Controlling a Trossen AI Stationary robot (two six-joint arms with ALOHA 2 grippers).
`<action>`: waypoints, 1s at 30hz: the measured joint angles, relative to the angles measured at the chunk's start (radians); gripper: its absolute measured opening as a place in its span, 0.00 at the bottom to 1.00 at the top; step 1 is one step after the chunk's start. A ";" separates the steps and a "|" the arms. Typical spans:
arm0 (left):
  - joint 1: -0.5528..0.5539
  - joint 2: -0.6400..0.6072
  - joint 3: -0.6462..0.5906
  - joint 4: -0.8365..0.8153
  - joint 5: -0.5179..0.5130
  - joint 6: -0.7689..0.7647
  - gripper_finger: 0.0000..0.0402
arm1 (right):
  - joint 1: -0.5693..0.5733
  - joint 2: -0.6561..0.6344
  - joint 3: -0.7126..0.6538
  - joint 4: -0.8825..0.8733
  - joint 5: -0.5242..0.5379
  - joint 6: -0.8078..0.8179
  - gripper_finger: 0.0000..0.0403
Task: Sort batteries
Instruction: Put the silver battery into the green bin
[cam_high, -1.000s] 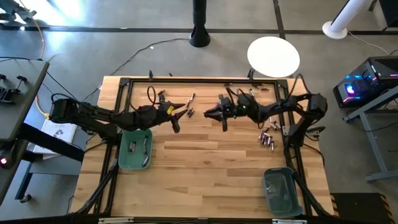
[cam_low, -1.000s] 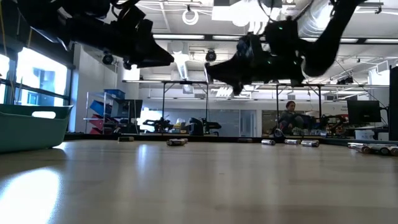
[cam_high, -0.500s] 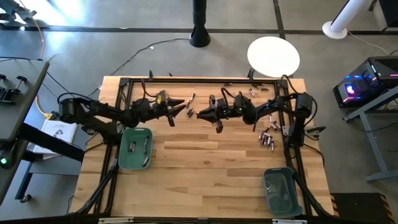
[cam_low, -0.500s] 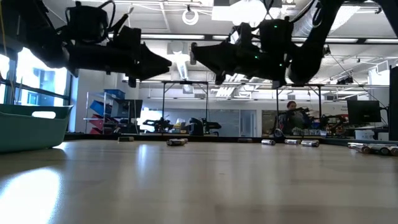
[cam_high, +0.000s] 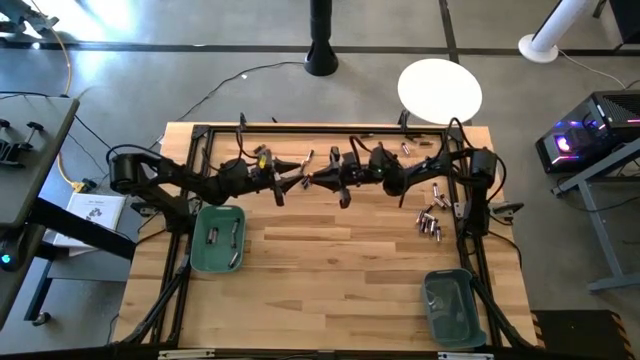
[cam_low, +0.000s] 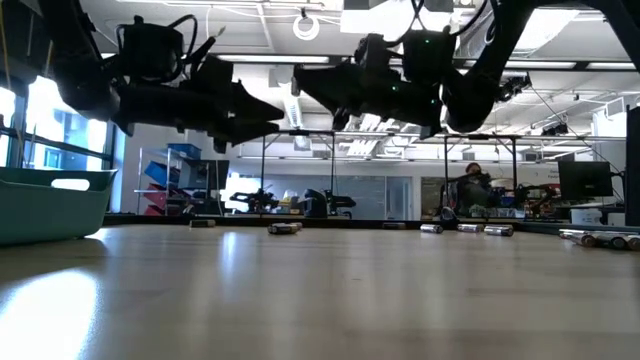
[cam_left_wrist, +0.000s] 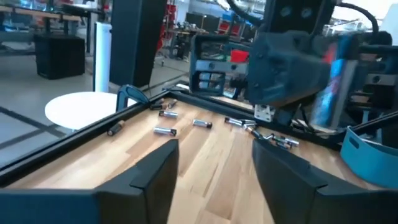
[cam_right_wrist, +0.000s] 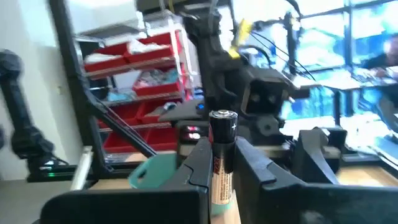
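Note:
My right gripper (cam_high: 316, 181) hangs above the far middle of the table, shut on a dark coppery battery (cam_right_wrist: 222, 155) with a silvery cap. My left gripper (cam_high: 292, 181) faces it from the left, close by at about the same height, open and empty (cam_left_wrist: 214, 174). Loose batteries (cam_high: 430, 222) lie on their sides on the table at the right, and more lie along the far edge (cam_left_wrist: 165, 130). The left teal bin (cam_high: 217, 238) holds a few batteries. The right teal bin (cam_high: 452, 307) stands at the near right. My right gripper pinches the battery's lower body (cam_right_wrist: 219, 177) between its two fingers (cam_right_wrist: 193, 168). The battery lies across the fingers, and its capped end (cam_right_wrist: 222, 116) sticks out past them. It is lifted clear of the table.
A black frame (cam_high: 300, 131) runs along the table's far and side edges. The wooden table (cam_high: 330, 280) is bare between the two bins. A white round stand (cam_high: 440, 90) is beyond the far edge. A person (cam_low: 465, 190) sits far back in the room.
My right gripper has gone toward the table's left edge and up, carrying the battery toward my left gripper. My left gripper has shifted a little down. The two grippers now stand close together, tip to tip.

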 joint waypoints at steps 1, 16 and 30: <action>0.000 0.000 0.000 0.000 0.008 0.013 0.54 | 0.000 0.000 0.000 -0.009 0.007 -0.005 0.05; -0.041 0.000 0.036 -0.008 0.117 0.084 0.60 | 0.027 0.000 0.017 -0.081 0.099 -0.079 0.05; -0.077 0.000 0.052 -0.012 0.117 0.111 0.58 | 0.047 0.000 0.035 -0.119 0.122 -0.113 0.05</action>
